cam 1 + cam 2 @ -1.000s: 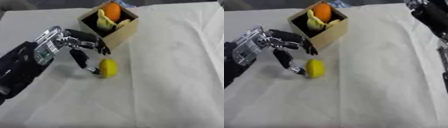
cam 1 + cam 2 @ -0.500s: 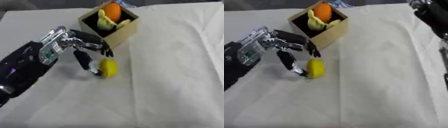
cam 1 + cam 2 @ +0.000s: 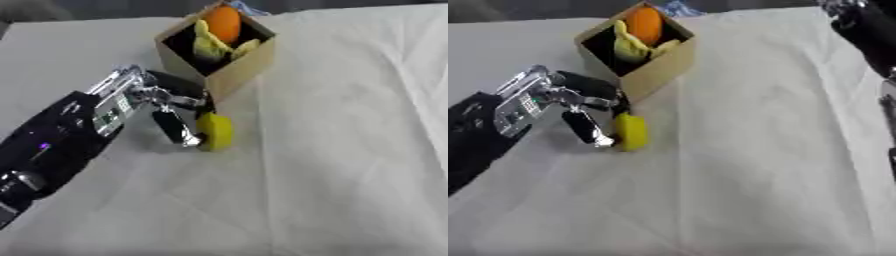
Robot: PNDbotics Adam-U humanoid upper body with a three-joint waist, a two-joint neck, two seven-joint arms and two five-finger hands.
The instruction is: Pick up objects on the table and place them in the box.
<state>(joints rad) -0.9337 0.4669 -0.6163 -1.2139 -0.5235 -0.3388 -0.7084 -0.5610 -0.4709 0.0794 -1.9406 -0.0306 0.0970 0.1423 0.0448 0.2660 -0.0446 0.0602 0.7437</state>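
The yellow fruit (image 3: pixel 214 131) on the surface is pinched between the left hand's (image 3: pixel 166 102) thumb and fingers, next needing a lift into the box (image 3: pixel 242 60).

Looks like a robot test bench — a table (image 3: pixel 350 150) draped in plain white cloth, one small cardboard box (image 3: pixel 238 62) of toy-like fruit, a black robot arm (image 3: pixel 52 150) — nothing homely around.
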